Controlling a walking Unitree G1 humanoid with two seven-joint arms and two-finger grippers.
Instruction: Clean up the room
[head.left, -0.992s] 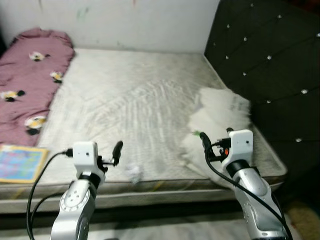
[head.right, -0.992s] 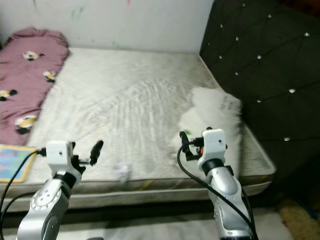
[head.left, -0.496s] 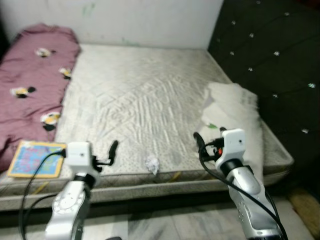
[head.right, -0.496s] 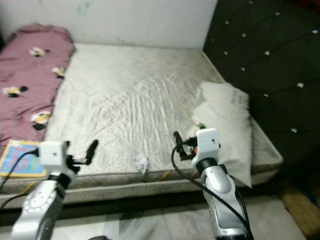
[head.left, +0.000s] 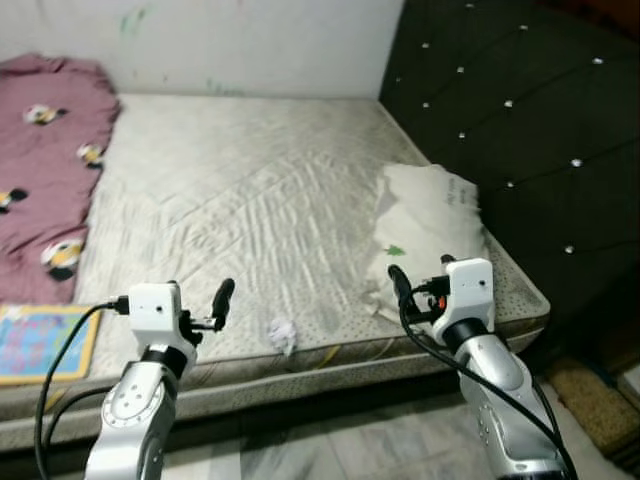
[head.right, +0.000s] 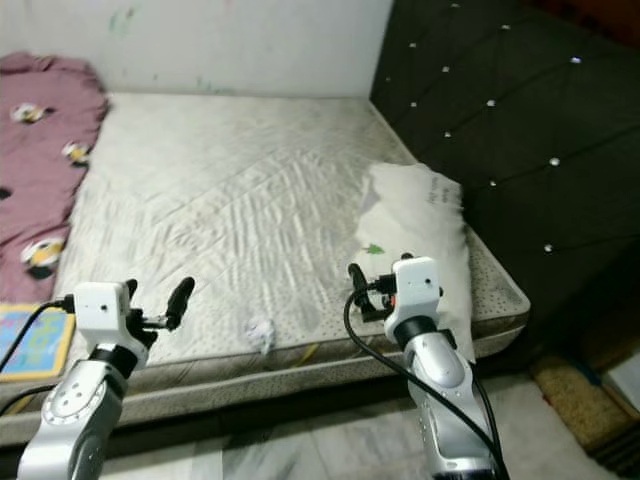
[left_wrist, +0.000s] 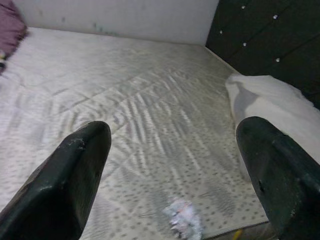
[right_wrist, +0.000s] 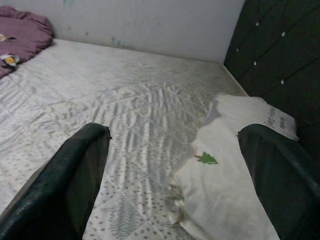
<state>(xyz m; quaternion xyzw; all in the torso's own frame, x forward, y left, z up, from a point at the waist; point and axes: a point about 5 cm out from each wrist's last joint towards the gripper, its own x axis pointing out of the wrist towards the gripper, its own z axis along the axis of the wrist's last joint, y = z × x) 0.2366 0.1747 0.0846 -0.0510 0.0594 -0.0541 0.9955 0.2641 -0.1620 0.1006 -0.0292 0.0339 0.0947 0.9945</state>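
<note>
My two arms: silver-grey metal tubes with rounded joint housings. Left arm (head.left: 135, 420) and right arm (head.left: 500, 390) each end in a boxy white wrist block. Red-orange detail on the inner face of the right block (head.left: 470, 290). Black cables loop loose off both wrists. Left gripper (left_wrist: 175, 170) and right gripper (right_wrist: 175, 175): long matte-black fingers, rounded tips, pads set wide apart, faint scuffs and pale specks on the surface.

The mattress (head.left: 250, 190) bears a white pillow (head.left: 430, 225), crumpled paper (head.left: 282, 336), maroon blanket (head.left: 45, 170) and book (head.left: 35, 345).
</note>
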